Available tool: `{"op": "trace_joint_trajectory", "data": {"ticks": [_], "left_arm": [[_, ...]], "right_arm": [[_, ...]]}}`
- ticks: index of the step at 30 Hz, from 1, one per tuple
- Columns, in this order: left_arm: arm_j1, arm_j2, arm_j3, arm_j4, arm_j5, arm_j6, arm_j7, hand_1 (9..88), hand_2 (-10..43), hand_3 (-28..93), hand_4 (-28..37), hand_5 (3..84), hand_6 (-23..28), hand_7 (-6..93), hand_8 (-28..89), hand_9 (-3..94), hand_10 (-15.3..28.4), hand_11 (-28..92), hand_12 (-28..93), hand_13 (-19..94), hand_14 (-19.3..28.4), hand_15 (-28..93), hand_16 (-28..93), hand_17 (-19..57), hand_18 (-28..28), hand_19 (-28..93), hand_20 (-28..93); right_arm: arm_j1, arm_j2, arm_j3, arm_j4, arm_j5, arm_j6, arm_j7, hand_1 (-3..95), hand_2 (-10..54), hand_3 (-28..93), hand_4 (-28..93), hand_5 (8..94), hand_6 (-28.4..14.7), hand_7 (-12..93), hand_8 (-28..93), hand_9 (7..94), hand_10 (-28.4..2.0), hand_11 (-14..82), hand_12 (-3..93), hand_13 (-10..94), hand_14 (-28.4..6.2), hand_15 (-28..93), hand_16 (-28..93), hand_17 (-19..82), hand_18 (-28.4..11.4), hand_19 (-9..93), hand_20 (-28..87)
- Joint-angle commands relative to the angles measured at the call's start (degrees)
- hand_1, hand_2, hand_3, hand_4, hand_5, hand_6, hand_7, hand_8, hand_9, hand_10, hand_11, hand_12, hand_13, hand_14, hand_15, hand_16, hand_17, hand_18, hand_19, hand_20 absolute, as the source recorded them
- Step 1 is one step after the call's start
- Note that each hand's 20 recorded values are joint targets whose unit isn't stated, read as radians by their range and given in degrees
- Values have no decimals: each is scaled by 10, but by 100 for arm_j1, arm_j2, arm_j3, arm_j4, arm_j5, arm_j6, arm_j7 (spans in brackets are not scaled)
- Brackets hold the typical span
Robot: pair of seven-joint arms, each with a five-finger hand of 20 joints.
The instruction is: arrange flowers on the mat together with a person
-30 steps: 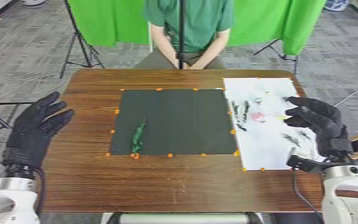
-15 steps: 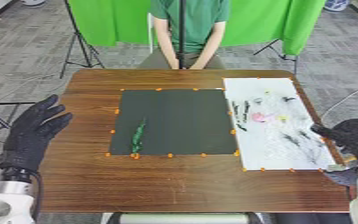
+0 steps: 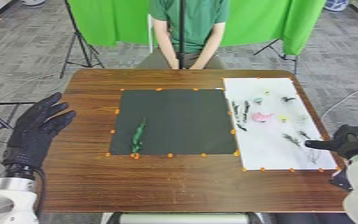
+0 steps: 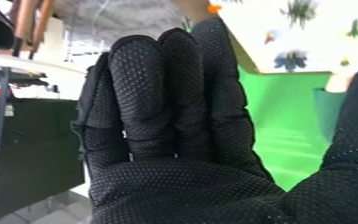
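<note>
In the head view the dark mat (image 3: pixel 180 120) carries one green leafy stem (image 3: pixel 139 136) upright on its left part. Flowers lie on the white sheet to its right: a pink flower (image 3: pixel 262 117), a pale yellow one (image 3: pixel 283 119), dark green stems (image 3: pixel 241 114) and thin sprigs (image 3: pixel 292 139). My right hand (image 3: pixel 346 142) is at the sheet's lower right edge, with no flower seen in it. My left hand (image 3: pixel 35 129) is over the table's left edge, open and empty. In the right wrist view my right hand (image 4: pixel 180 150) has straight fingers and a bare palm.
Orange markers (image 3: pixel 170 155) line the mat and the white sheet (image 3: pixel 266 155). Across the brown table (image 3: pixel 175 185) a person sits with arms lowered at the far edge. Tripods and a green curtain stand behind.
My right hand has drawn back from above the white sheet to its right edge, then shifted slightly inward again. The left hand and the green stem look unmoved.
</note>
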Motion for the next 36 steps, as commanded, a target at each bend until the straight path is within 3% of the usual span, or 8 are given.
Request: {"op": "trace_joint_trajectory", "data": {"ticks": [1,12,19,22,25,33,36], "left_arm": [[19,14,21,51,-13,-73,-59,294,0,696,-243,370,24,235,-101,325,137,295,158,307,174,385,0,-27,225,507,80],[-8,17,38,72,-22,-96,-93,292,1,697,-244,370,25,235,-101,324,138,294,159,306,174,386,0,-28,225,507,81],[-3,19,47,73,-30,-111,-93,292,2,695,-245,370,25,234,-101,325,138,294,160,307,176,387,0,-29,226,507,81],[14,17,51,61,-36,-112,-99,292,4,694,-246,370,24,233,-101,325,138,294,159,307,176,388,0,-29,226,507,82],[34,10,42,61,-39,-115,-95,291,5,695,-247,370,25,231,-101,325,138,294,159,307,176,389,0,-29,226,507,82],[45,-5,20,53,-28,-127,-101,289,8,697,-251,370,25,230,-99,325,138,293,159,307,177,392,0,-30,226,506,82],[65,3,6,49,-32,-126,-97,289,9,698,-250,370,25,230,-99,325,138,293,159,307,177,393,0,-30,226,506,83]], "right_arm": [[145,71,-235,258,-4,-34,18,341,-93,336,-272,642,-17,408,-116,642,-143,521,400,611,-145,704,272,305,-224,819,381],[613,174,-886,706,-129,129,90,389,-95,310,-260,703,-1,426,-121,704,-128,543,420,660,-135,731,304,345,-228,865,401],[786,188,-1022,954,880,409,26,499,-87,332,-277,751,13,442,-126,751,-120,558,423,712,-114,741,319,384,-224,907,392],[751,149,-995,1048,1032,348,-220,532,-72,447,-280,783,25,440,-86,795,-105,567,422,748,-102,748,320,412,-225,930,396],[656,85,-857,1030,1512,391,-394,443,-45,680,-282,799,24,417,94,813,-101,577,422,766,-98,760,323,429,-224,932,430],[472,16,-742,643,1111,1235,-568,415,-56,806,-282,834,14,426,149,848,-90,620,428,804,-94,803,333,467,-229,932,554],[499,70,-752,296,727,1824,-724,406,-67,830,-269,849,17,430,162,866,-88,633,428,825,-91,817,333,489,-232,932,595]]}}
